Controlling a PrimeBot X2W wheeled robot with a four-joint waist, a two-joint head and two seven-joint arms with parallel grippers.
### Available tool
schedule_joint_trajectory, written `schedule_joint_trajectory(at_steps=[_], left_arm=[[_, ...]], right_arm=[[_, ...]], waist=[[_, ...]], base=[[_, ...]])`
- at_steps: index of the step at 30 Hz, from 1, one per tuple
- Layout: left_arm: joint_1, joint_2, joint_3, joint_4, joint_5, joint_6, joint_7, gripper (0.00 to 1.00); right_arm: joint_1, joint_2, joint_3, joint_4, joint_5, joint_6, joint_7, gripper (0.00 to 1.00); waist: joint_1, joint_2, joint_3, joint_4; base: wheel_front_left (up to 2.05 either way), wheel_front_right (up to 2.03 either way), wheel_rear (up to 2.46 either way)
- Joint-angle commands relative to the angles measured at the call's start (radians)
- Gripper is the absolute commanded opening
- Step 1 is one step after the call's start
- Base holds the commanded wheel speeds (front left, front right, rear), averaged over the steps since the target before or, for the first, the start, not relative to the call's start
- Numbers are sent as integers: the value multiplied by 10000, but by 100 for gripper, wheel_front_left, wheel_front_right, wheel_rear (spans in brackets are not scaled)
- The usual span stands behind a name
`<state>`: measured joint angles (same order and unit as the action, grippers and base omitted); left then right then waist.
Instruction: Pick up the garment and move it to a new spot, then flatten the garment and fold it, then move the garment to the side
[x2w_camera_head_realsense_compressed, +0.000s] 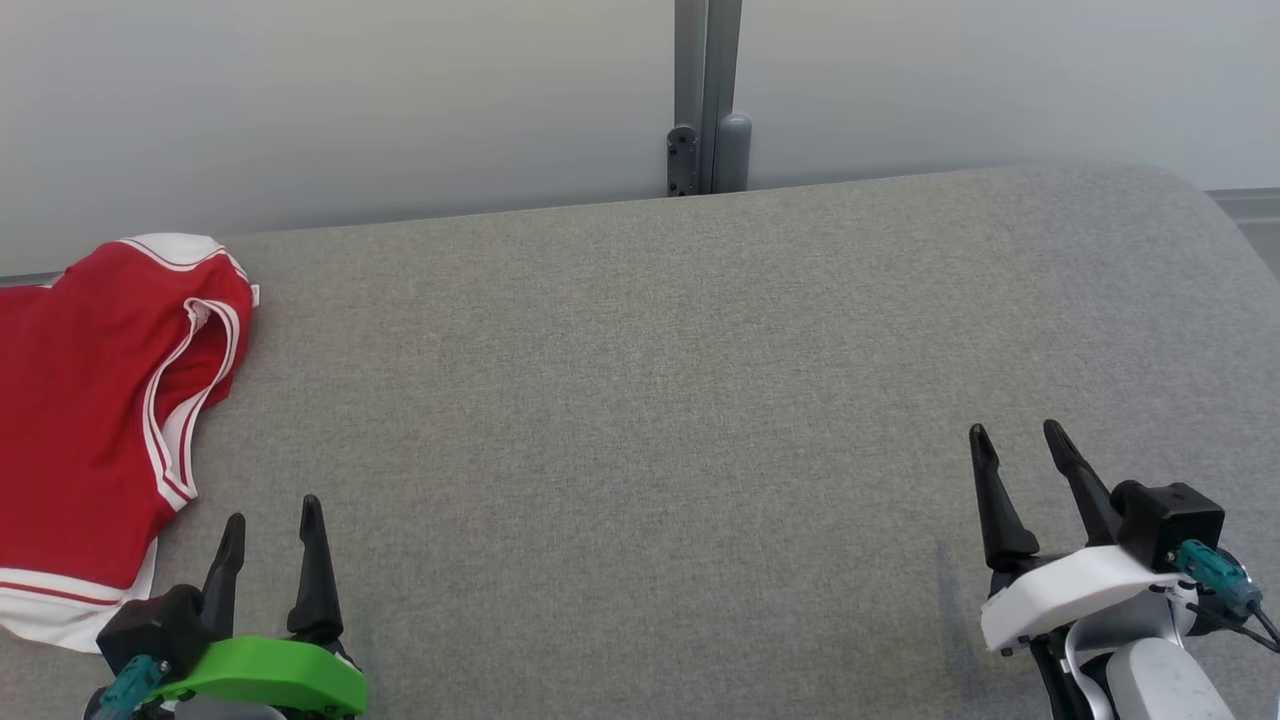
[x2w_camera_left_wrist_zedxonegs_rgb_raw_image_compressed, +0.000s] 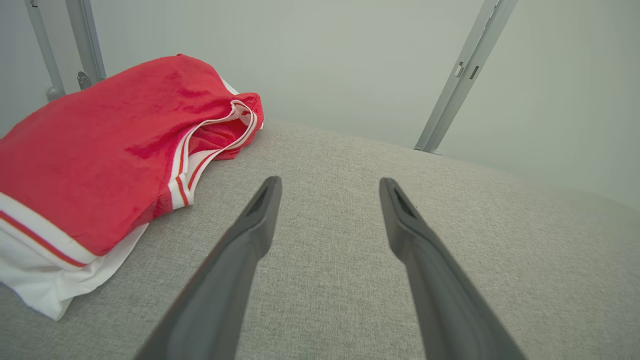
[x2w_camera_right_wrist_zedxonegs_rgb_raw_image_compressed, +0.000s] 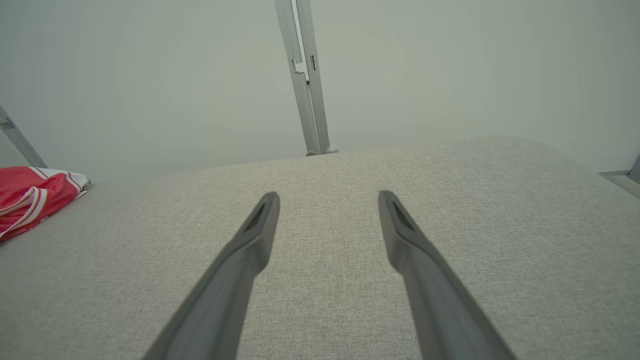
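**A:** Far left, the garment (x2w_camera_head_realsense_compressed: 95, 400), a red top with white trim, lies in loose layers at the edge of the grey surface (x2w_camera_head_realsense_compressed: 650, 400). Part of it runs off the head view's left side.

**B:** Just beside its near corner is the left claw (x2w_camera_head_realsense_compressed: 272, 512), fingers spread wide with nothing between them, not touching the cloth.

**A:** To me, the pick-up looks like the step in hand. That claw is nearest, so I'd aim for the white hem or the striped armhole edge. It should pinch a firm fold and lift clear before carrying it toward the middle.

**B:** There's plenty of bare surface in the middle to lay it out. On the right is the right claw (x2w_camera_head_realsense_compressed: 1016, 432), just as wide open and empty, well apart from the garment.

**A:** I'd expect flattening to need both claws. The surface is woven and looks padded, with a rounded far-right corner. Behind it are a plain pale wall (x2w_camera_head_realsense_compressed: 400, 100) and a metal post (x2w_camera_head_realsense_compressed: 708, 90) at the centre.
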<state>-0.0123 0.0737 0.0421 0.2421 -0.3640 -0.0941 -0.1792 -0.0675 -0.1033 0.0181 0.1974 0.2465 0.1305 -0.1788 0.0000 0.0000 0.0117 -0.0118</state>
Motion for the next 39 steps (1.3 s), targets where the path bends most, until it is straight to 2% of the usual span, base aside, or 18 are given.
schedule_joint_trajectory(at_steps=[1,39], left_arm=[[6,94,1,-66,278,31,-100,100],[249,102,255,154,3128,-43,-851,100]], right_arm=[[-148,-73,14,-106,-260,1,-115,100],[230,148,-572,-122,-2722,4,-855,100]], waist=[[0,0,2,6],[0,0,51,-73]], base=[[0,0,0],[0,0,0]])
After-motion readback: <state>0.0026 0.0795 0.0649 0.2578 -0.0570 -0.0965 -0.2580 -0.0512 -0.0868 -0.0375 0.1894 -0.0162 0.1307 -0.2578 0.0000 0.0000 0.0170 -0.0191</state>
